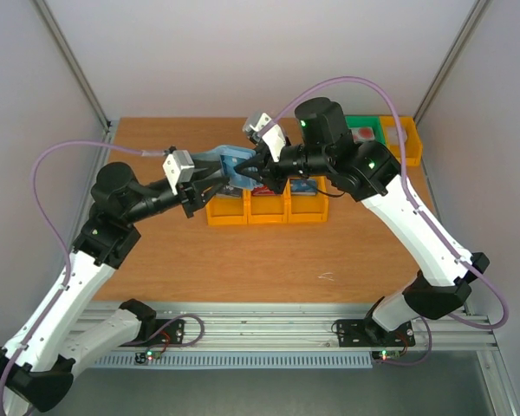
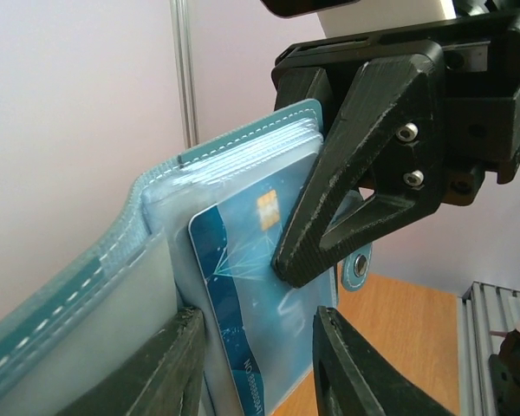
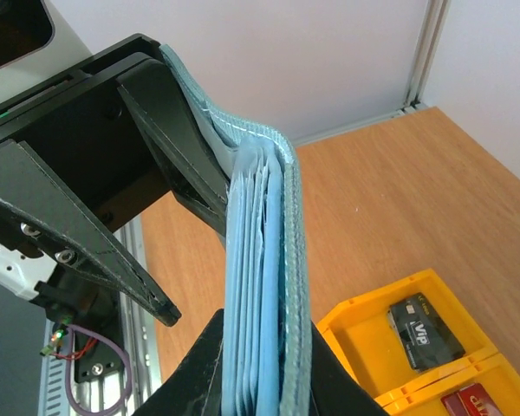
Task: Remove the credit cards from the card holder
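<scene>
One straight pull pending: clamped wallet in right fingers, bracketed blue card with left fingers, grip unclear.

From above and behind we look down over the whole table; our two wrist views sit very close (roughly facing one another); all three share the card holder.
</scene>
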You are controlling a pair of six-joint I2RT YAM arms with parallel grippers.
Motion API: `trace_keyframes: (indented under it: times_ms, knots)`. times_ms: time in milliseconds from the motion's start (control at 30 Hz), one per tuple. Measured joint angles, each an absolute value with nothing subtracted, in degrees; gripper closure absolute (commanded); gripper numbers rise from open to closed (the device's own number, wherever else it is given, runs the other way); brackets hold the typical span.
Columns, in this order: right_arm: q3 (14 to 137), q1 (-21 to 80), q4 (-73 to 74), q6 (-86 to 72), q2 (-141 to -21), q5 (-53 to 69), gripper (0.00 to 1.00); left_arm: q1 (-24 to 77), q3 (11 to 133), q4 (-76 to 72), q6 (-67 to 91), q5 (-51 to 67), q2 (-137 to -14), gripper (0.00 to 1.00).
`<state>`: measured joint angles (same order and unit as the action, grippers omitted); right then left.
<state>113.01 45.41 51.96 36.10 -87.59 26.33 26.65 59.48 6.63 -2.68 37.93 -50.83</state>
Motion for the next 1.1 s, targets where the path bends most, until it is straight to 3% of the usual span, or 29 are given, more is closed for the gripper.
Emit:
trace_keyframes:
  times_ms: [700,1100]
  knots:
    - [113.0,46.6,48.4,34.1,-89.4,15.8,0.99,27.1,60.3,8.1,-1.9,45.9,-47.8,0.56]
    - [113.0,46.6,48.4,34.6,-89.4,20.1,0.99,27.1,60.4,6.8,4.1,35.2,-52.1,0.54]
